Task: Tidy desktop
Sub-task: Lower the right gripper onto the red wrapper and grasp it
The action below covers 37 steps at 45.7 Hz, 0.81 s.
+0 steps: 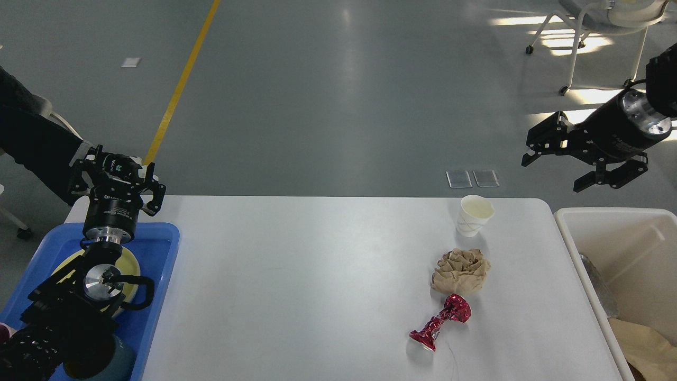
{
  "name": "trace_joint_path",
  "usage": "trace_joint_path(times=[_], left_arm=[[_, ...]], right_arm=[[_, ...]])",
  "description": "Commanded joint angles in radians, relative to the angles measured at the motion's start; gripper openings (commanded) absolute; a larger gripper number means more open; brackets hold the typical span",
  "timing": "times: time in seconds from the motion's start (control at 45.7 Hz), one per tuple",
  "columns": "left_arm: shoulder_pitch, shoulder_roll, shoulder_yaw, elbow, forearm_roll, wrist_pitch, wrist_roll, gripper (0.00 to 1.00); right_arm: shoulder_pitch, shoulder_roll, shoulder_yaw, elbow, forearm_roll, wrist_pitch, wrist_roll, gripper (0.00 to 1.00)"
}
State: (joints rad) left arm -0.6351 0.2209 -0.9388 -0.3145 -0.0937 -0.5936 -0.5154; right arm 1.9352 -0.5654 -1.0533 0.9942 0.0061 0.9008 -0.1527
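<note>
The white desktop (317, 275) fills the lower middle of the head view. On its right part stand a white paper cup (474, 214), a crumpled brown paper wad (460, 271) and a twisted red foil wrapper (441, 320). My right gripper (551, 173) hangs open and empty in the air, above and to the right of the cup, over the gap between the desktop and the bin. My left gripper (117, 172) is over the far edge of the blue tray; its fingers point away and stand apart, open.
A blue tray (164, 248) at the left holds a yellow plate (133, 267) and a dark teal cup (120, 364). A cream plastic bin (587, 214) at the right holds brown paper (645, 338) and clear plastic (597, 288). A chair (582, 21) stands far back right.
</note>
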Motion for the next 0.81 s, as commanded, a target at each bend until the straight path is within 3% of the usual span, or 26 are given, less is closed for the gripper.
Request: trace_joint_path(times=[0.0, 0.109, 0.263, 0.482, 0.788], left_arm=[[0.0, 0.0, 0.0, 0.0, 0.0, 0.0, 0.0, 0.97], [0.0, 0.0, 0.0, 0.0, 0.0, 0.0, 0.0, 0.97], [0.0, 0.0, 0.0, 0.0, 0.0, 0.0, 0.0, 0.97], [0.0, 0.0, 0.0, 0.0, 0.0, 0.0, 0.0, 0.97], [0.0, 0.0, 0.0, 0.0, 0.0, 0.0, 0.0, 0.97]], right_arm=[[0.005, 0.016, -0.011, 0.109, 0.0, -0.016, -0.001, 1.0], [-0.131, 0.058, 0.007, 0.115, 0.006, -0.042, -0.001, 1.0], [-0.326, 0.105, 0.075, 0.11, 0.078, -0.154, -0.004, 1.0], [-0.495, 0.182, 0.214, 0.107, 0.106, -0.198, -0.005, 1.0], [-0.657, 0.283, 0.326, 0.067, 0.104, -0.447, -0.005, 1.0]])
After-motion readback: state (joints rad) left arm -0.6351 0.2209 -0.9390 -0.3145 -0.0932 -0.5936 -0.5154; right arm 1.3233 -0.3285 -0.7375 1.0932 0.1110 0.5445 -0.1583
